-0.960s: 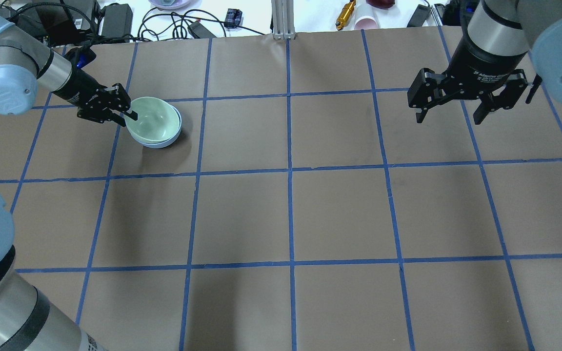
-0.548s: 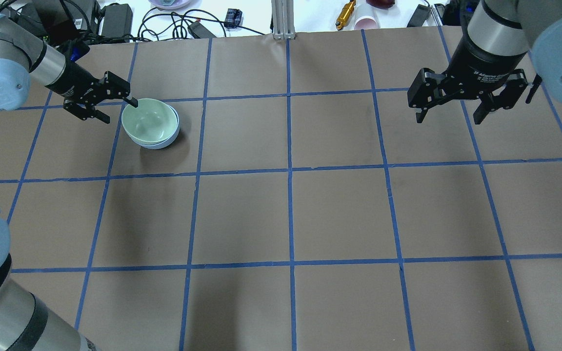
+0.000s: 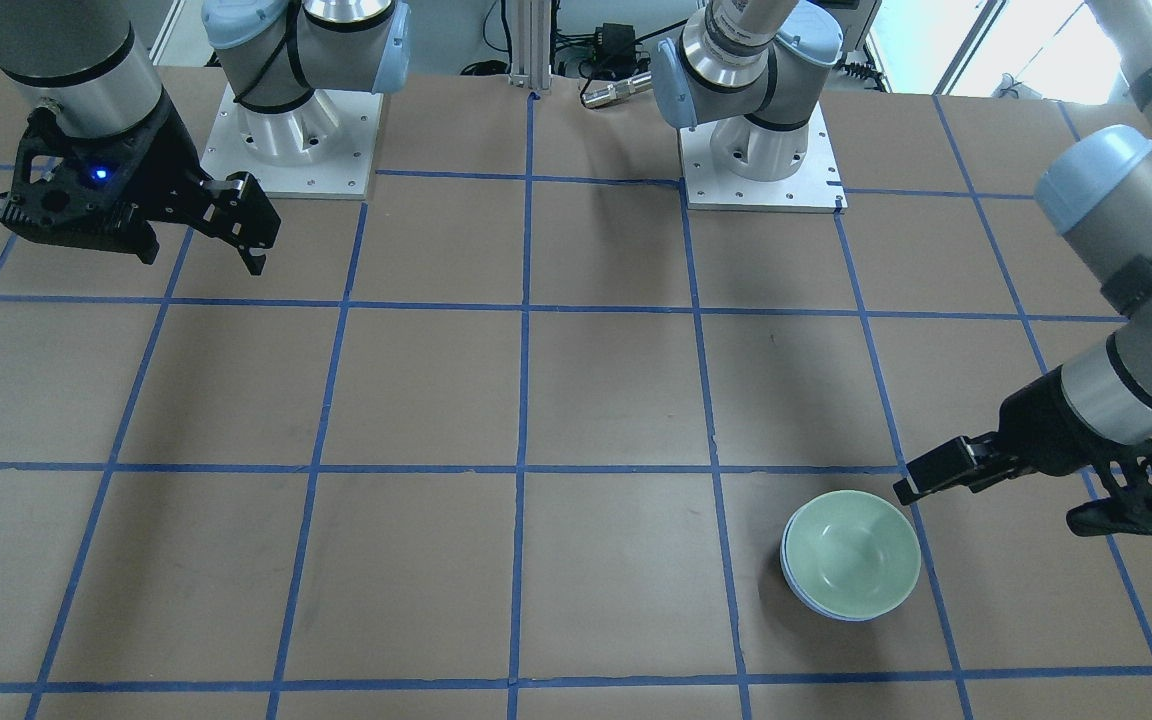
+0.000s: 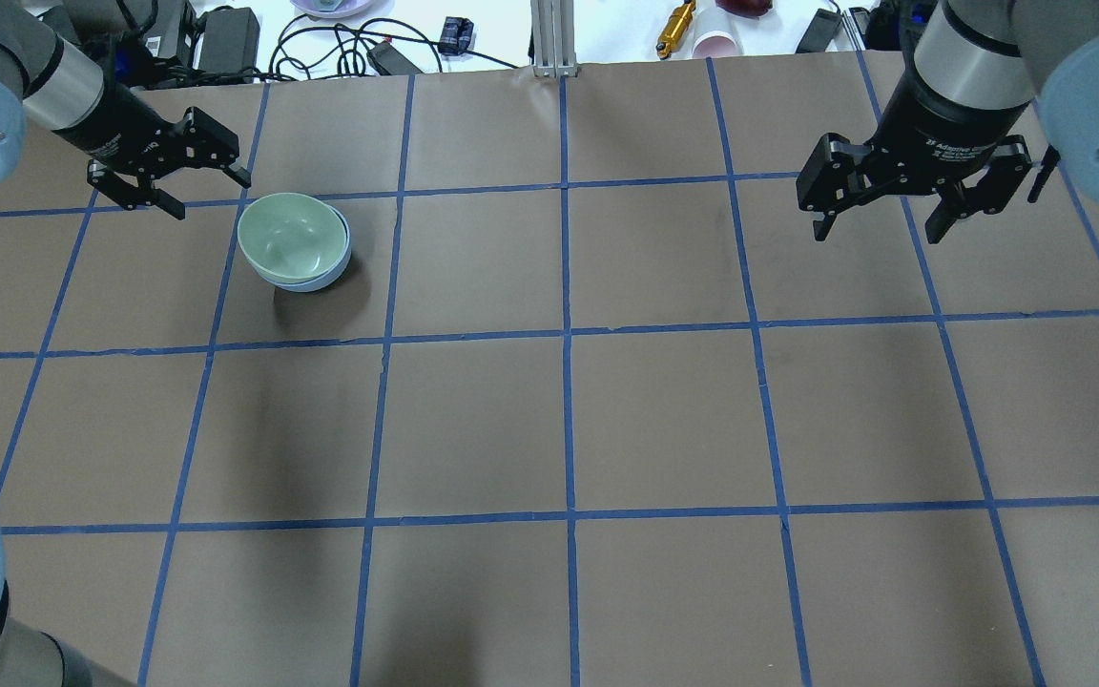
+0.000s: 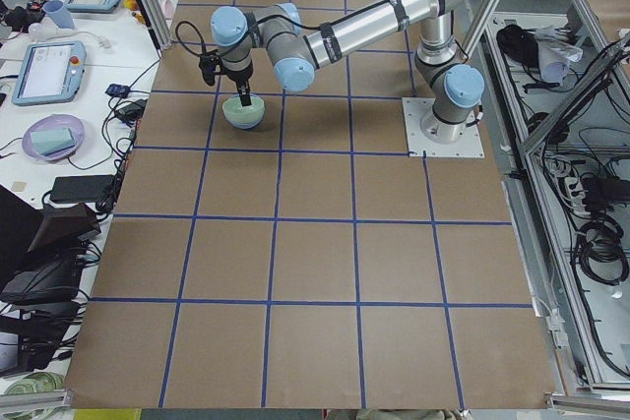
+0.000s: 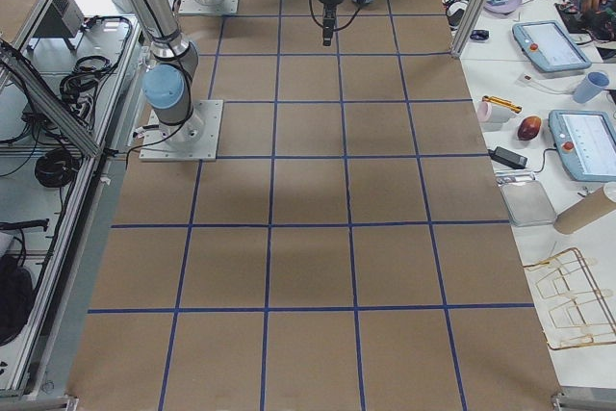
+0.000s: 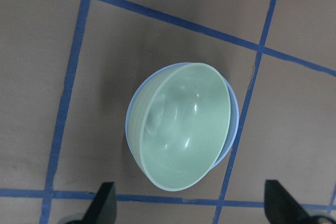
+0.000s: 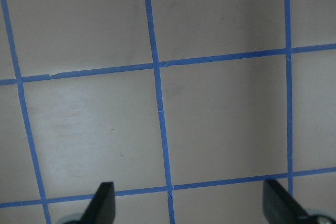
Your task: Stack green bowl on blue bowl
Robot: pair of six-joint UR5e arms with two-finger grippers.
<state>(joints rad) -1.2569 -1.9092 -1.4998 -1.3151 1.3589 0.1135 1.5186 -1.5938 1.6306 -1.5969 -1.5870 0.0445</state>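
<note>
Green bowl point(image 4: 290, 237): it sits inside the blue bowl point(image 4: 321, 281), mouth up, at about 10 o'clock from the centre of the table point(image 4: 664, 420) in the overhead view.
Fit of the pair: a thin blue edge shows under the green rim, mostly at 4 to 6 o'clock, so the green bowl seems slightly off-centre.
Left gripper point(image 4: 213, 197): jaws spread wide with nothing between them; it hangs near the green bowl's rim at 10 o'clock and touches neither bowl.
Right gripper point(image 4: 879, 234): also wide open and empty, at about 2 o'clock of the table, well apart from the bowls.
Task state: judging by how the bowls lie, the stacking looks done.
How the bowl will handle: probably light and stiff; the glossy skin looks slippery, so a weak pinch could slide off. Whether it breaks easily I cannot tell.
Where to hold: the rim at 10 o'clock, one finger inside and one outside the wall; the round body gives no good place.
Risk: a push on the rim may tip the green bowl or drag both.
</note>
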